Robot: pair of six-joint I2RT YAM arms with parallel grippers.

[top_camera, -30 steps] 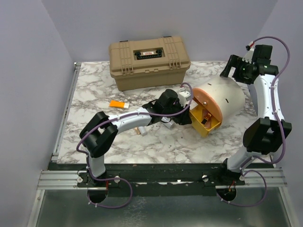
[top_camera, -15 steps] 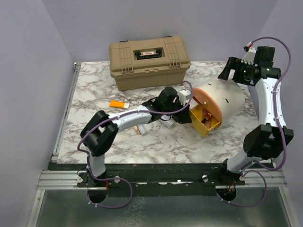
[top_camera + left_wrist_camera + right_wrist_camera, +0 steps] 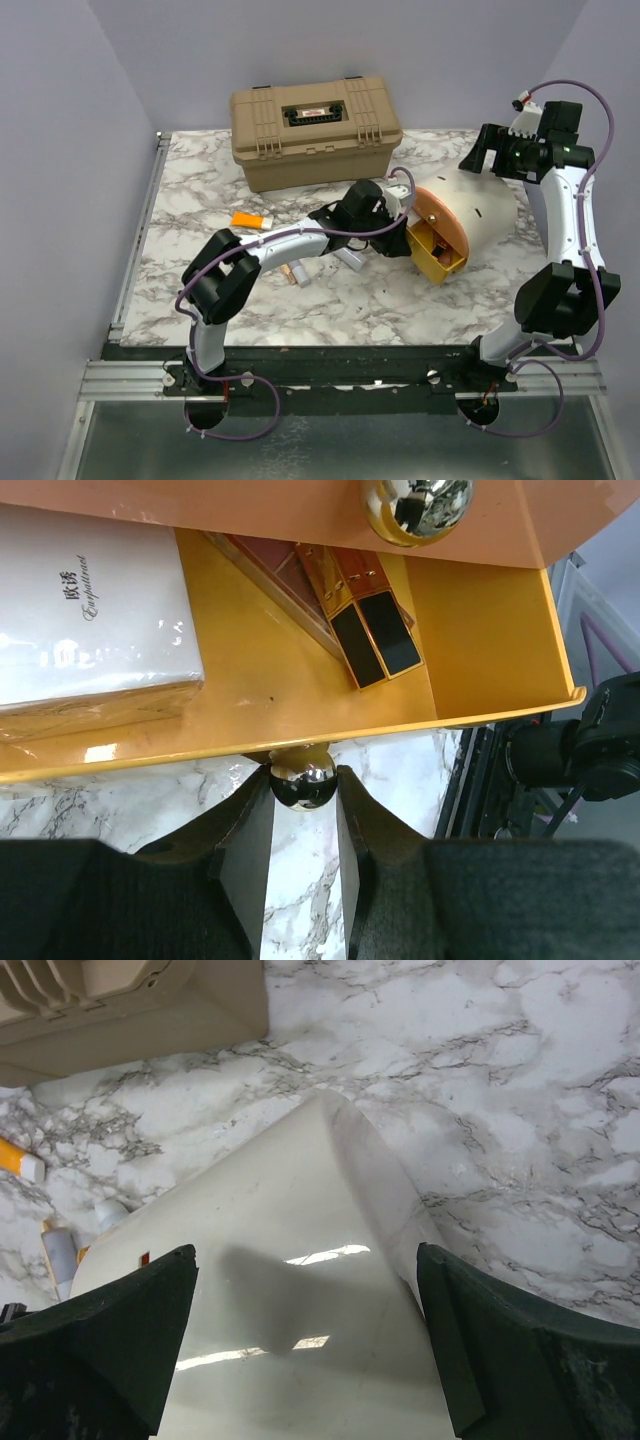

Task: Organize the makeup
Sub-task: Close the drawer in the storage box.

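Observation:
My left gripper (image 3: 303,778) is shut on the small shiny ball knob (image 3: 304,788) of a yellow drawer (image 3: 490,630). The drawer stands partly out of the cream-and-orange round pouch (image 3: 475,205). Inside it lie rose-gold sticks (image 3: 355,600) with black ends and a white box (image 3: 90,610). A second shiny knob (image 3: 415,505) shows on the orange face above. My right gripper (image 3: 305,1252) hangs open over the pouch's cream shell (image 3: 290,1340), touching nothing. On the marble lie an orange tube (image 3: 251,220) and pale tubes (image 3: 346,258), partly hidden under the left arm.
The big tan hard case (image 3: 315,130) stands shut at the back of the table, behind the left arm. The right arm (image 3: 565,230) arches over the table's right side. Purple walls close in left and right. The marble table's (image 3: 190,190) left part holds the orange tube and pale tubes.
The left gripper has moved right toward the pouch with the knob, and the yellow drawer sticks out less than before. The right gripper has shifted slightly and stays open.

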